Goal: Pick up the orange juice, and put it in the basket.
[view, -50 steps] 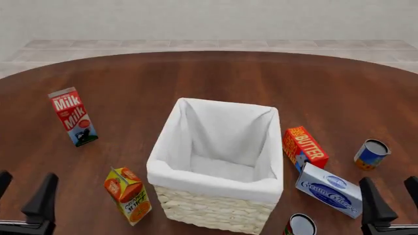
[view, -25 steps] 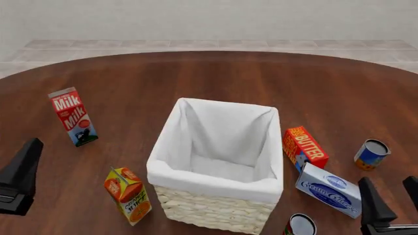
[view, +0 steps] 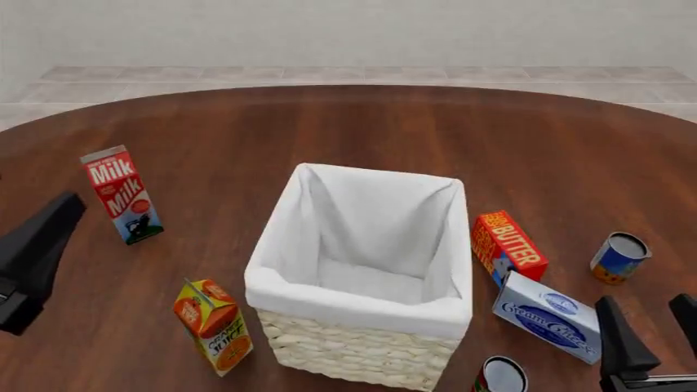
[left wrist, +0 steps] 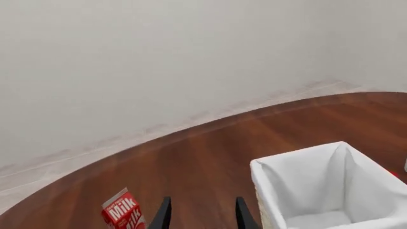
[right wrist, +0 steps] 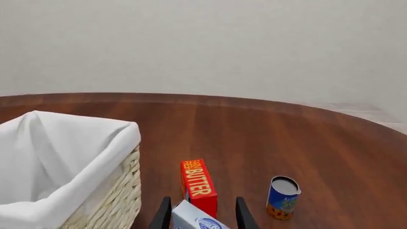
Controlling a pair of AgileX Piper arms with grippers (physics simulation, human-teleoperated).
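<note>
The orange juice [view: 214, 325], a small orange and yellow gable-top carton, stands on the table just left of the basket's near left corner. The basket [view: 360, 304] is large, pale wicker with white cloth lining, and sits mid-table; it also shows in the left wrist view [left wrist: 318, 186] and the right wrist view [right wrist: 121, 195]. My left gripper [view: 60, 214] is open and empty, raised at the left edge, behind and left of the juice. Its fingers [left wrist: 162, 215] point over the table toward the far wall. My right gripper [view: 648, 317] is open and empty at the near right. The juice is out of both wrist views.
A red-and-blue Milk carton [view: 122, 194] stands at the left. Right of the basket are an orange-red BUTTER box [view: 508, 243], a white-blue cream cheese box [view: 548, 317] and a blue-yellow can [view: 619, 256]. Another can [view: 500, 376] stands at the near edge.
My left gripper has risen from the near left corner and moved forward, turning toward the far side. The right gripper and all objects have not moved.
</note>
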